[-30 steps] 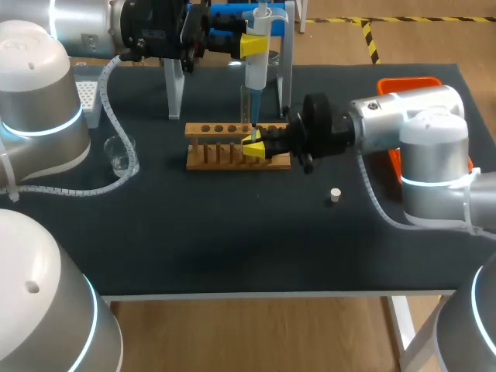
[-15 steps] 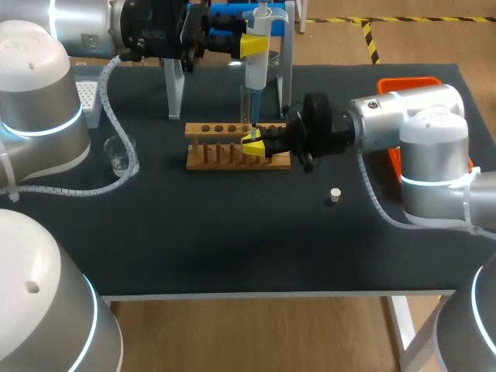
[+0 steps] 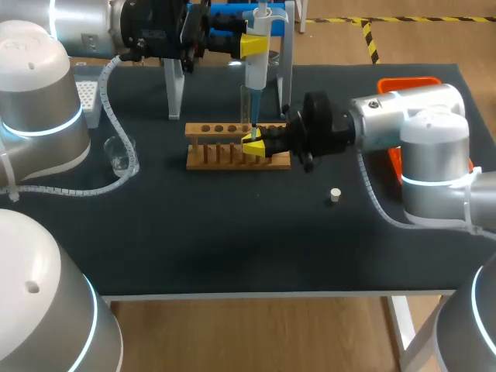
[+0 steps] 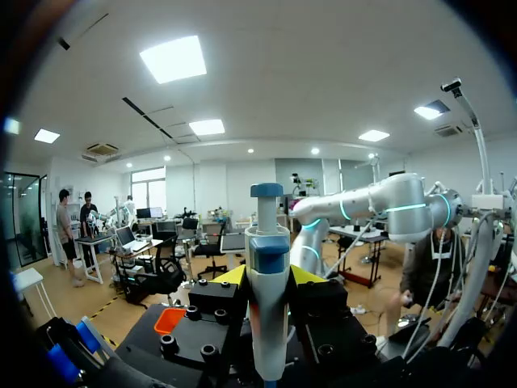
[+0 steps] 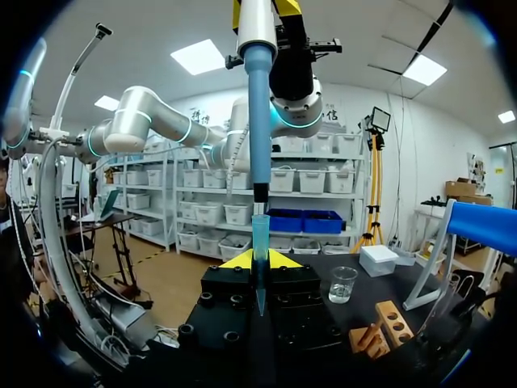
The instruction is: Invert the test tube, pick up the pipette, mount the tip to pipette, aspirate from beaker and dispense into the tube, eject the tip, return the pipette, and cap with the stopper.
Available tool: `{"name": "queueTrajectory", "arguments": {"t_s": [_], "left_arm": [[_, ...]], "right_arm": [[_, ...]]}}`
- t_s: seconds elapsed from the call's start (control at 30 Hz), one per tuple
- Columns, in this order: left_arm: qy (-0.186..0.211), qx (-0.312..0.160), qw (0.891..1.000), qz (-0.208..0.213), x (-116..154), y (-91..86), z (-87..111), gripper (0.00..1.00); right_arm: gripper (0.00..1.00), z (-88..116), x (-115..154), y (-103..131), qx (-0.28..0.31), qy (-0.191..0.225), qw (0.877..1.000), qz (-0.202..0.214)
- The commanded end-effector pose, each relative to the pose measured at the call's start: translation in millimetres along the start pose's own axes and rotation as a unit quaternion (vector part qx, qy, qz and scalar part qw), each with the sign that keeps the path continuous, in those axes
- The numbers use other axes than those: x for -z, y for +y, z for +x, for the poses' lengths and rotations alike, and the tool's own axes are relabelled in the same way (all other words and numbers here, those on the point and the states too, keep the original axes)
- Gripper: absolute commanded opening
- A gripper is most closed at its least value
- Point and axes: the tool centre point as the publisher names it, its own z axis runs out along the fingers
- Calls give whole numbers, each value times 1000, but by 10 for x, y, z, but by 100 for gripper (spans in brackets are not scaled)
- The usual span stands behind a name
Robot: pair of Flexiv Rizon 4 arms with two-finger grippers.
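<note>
The stopper lies on the near right of the table. Behind it, at the right end of the wooden rack, the right gripper pinches the pipette tip with its 2 tips. The beaker stands well to the left. Farther, the left gripper clamps the pipette over the pipette tip.

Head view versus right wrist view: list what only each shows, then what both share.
Only the head view: the stopper and the right arm. Only the right wrist view: the tip close up, its point down at the right pincer. Both: the pipette, tip box, beaker, rack and left arm.
</note>
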Motion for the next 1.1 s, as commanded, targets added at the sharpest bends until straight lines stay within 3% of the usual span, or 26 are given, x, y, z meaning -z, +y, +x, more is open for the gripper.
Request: {"name": "queueTrajectory", "arguments": {"t_s": [0.03,1.1], "left_arm": [[2,0,1000,-1,15,-5,-6,0],[2,0,1000,-1,15,-5,-6,0]], "right_arm": [[0,20,16,16,1,-1,1000,2],[0,21,18,56,8,-2,1000,0]]}}
